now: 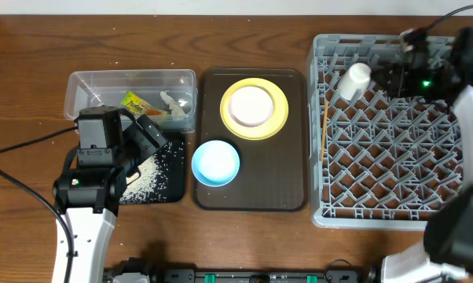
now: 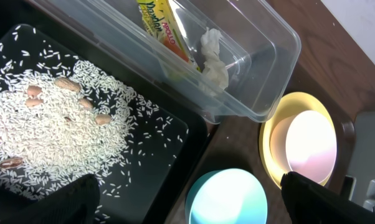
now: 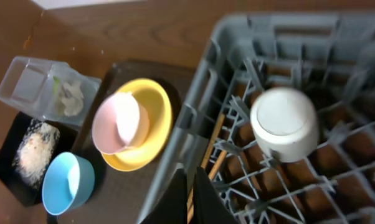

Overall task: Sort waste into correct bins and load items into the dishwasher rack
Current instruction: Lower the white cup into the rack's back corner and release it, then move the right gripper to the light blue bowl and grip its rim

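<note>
Right gripper (image 3: pixel 190 198) is seen pressed shut with nothing held, above the rack's (image 1: pixel 378 157) far part. The cup (image 1: pixel 354 81) is lying mouth-down in the rack's far left corner, just beside that gripper. Chopsticks (image 1: pixel 324 130) are laid along the left wall. Bare lattice is shown in front of the cup.

Left gripper (image 1: pixel 146 134) is spread wide and empty, over the edge where tub (image 1: pixel 79 82) and black tray (image 1: pixel 170 185) meet. Wrapper (image 1: pixel 134 102) and tissue (image 1: pixel 172 101) are in the tub; rice (image 1: pixel 146 169) is scattered on the black tray. Pink bowl (image 1: pixel 251 104) is seated on the plate (image 1: pixel 277 110), blue bowl (image 1: pixel 215 162) just beside it, both on the brown tray (image 1: pixel 287 157), whose front right part is bare.
</note>
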Tool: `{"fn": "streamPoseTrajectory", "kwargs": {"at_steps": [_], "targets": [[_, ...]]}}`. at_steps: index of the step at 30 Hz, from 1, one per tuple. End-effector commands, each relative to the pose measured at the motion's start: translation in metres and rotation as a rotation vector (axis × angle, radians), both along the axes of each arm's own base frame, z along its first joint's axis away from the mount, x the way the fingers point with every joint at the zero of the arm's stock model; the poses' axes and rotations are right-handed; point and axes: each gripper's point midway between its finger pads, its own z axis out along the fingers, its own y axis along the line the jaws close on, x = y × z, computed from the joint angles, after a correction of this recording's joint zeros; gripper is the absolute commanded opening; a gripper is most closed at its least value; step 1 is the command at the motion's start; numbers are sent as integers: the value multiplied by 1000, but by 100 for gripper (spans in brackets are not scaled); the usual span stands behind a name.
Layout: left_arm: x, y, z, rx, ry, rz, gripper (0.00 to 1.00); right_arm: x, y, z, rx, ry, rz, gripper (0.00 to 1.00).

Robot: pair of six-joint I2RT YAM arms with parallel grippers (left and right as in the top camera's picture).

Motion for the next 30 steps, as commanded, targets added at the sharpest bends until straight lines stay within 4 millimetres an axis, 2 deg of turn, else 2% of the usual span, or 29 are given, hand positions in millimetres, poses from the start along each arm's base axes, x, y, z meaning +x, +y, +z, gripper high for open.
{"fn": "streamPoseTrajectory", "kwargs": {"at_steps": [1,4,6,9,12,16,21,26,30], "targets": [[2,3,4,6,-10,11,95,-15,12,33,-99,-56,-31,4],[2,3,5,6,-10,11,95,-28,36,54,-202,-117,-13,5],[2,3,4,6,-10,11,95,-38,60,64,-250,-153,28,6],[2,3,4,6,-10,11,96,-56,108,72,-276,-189,138,8],[2,3,5,6,-10,11,96,-78,160,68,-251,-176,257,12],[2,3,4,6,-10,11,95,-110,227,51,-218,-120,415,14],[2,3,4,6,-10,11,95,-150,290,17,-241,-54,613,18],[2,3,4,6,-10,11,95,-177,329,-26,-281,39,728,19],[2,3,4,6,-10,11,95,-186,344,-59,-316,120,741,20]]}}
